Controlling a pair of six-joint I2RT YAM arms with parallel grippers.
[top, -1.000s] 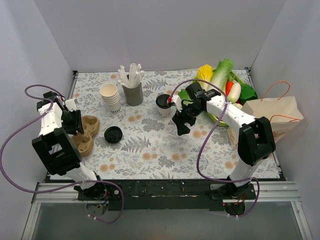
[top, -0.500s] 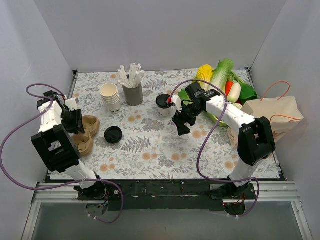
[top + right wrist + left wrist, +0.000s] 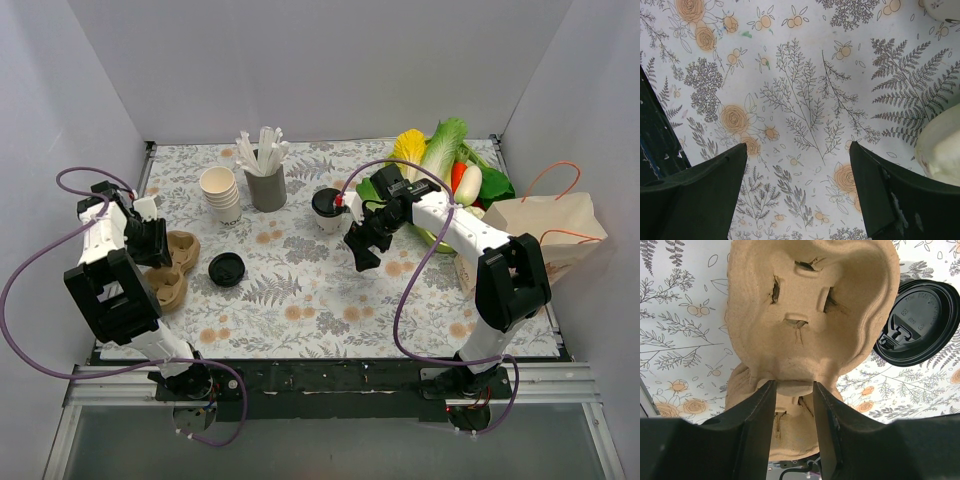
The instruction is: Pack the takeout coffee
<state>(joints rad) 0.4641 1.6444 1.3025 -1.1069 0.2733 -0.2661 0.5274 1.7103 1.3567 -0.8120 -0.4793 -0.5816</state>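
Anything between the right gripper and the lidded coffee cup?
Nothing; top external shows only bare floral tablecloth between the right gripper and the takeout coffee.

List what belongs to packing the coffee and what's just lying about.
Job: cream paper cup with black lid; brown pulp cup carrier, under left gripper; probably tan paper bag.
Lying about: lidless cup stack; loose black lid; straws; vegetables.

Plain pale grey walls (image 3: 330, 70) enclose the table (image 3: 300, 300) at the back and on both sides. A white cloth (image 3: 805, 100) printed with ferns and orange flowers covers it, lit evenly with soft shadows.
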